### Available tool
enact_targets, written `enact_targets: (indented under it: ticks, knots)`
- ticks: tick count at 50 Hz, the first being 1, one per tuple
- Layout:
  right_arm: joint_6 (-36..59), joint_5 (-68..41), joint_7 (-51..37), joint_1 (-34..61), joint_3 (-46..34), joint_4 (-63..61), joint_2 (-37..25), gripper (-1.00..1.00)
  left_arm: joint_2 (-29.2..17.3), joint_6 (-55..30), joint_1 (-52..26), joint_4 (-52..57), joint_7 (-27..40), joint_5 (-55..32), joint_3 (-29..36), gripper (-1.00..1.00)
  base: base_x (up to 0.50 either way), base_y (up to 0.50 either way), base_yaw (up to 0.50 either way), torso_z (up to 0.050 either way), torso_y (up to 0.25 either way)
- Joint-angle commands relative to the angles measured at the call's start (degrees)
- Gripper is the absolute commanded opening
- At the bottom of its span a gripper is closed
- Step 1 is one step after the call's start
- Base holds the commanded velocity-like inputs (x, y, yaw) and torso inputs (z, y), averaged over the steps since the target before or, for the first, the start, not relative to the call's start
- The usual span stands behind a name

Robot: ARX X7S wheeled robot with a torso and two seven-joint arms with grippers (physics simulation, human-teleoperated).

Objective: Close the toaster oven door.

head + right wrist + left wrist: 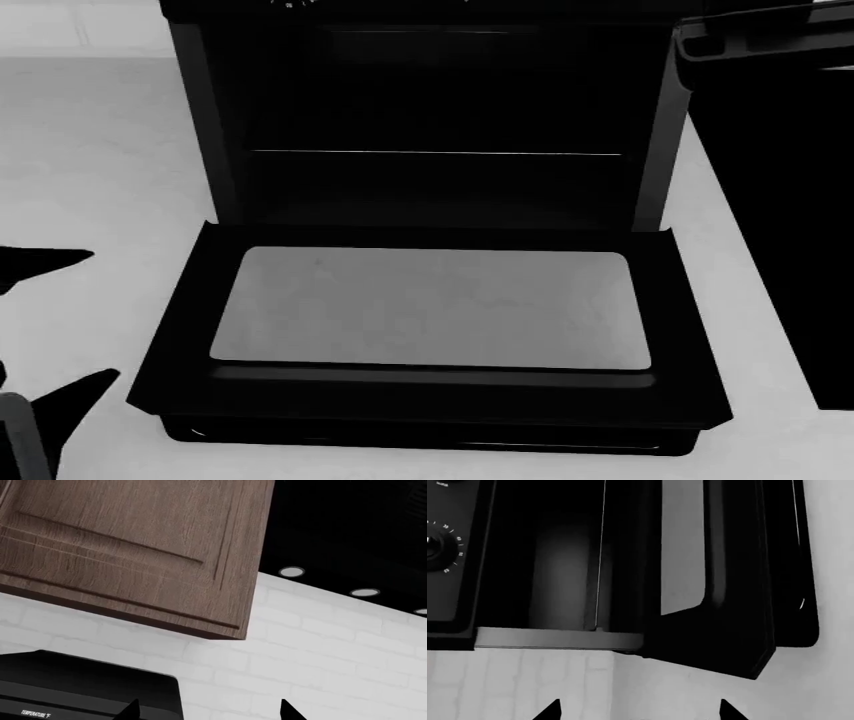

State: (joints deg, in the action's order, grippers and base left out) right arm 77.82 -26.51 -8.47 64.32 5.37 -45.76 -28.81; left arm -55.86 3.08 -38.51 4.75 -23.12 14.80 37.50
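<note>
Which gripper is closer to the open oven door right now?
Left. The left gripper sits beside the door's left edge, fingers spread. The right gripper is out of the head view, aimed up at a wall cabinet, away from the door.

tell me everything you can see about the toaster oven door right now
The toaster oven door is a wide black frame around a large rounded-corner glass window that looks pale grey. It hangs fully open, lying about flat on the white counter before the toaster oven, hinged at the cavity's lower edge. A bar handle runs along its near edge. Neither tool touches it.
</note>
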Motion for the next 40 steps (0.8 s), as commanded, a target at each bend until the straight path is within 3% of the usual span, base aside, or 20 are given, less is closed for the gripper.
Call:
enact_targets:
  ticks: [1, 40]
  knots:
    - [0.1, -0.3, -0.4, 0.2, -0.3, 0.0, 0.0, 1.0, 0.2, 2.0, 1.6, -2.2, 1.1, 1.7, 1.6, 1.0, 0.0, 0.0, 0.0, 0.0, 0.0]
    - [0.3, -1.3, -1.2, 0.3, -0.4, 0.0, -0.7, 1.0, 6.8, 9.9, -4.6, -14.5, 1.7, 6.2, 5.7, 1.0, 0.0, 0.0, 0.0, 0.0, 0.0]
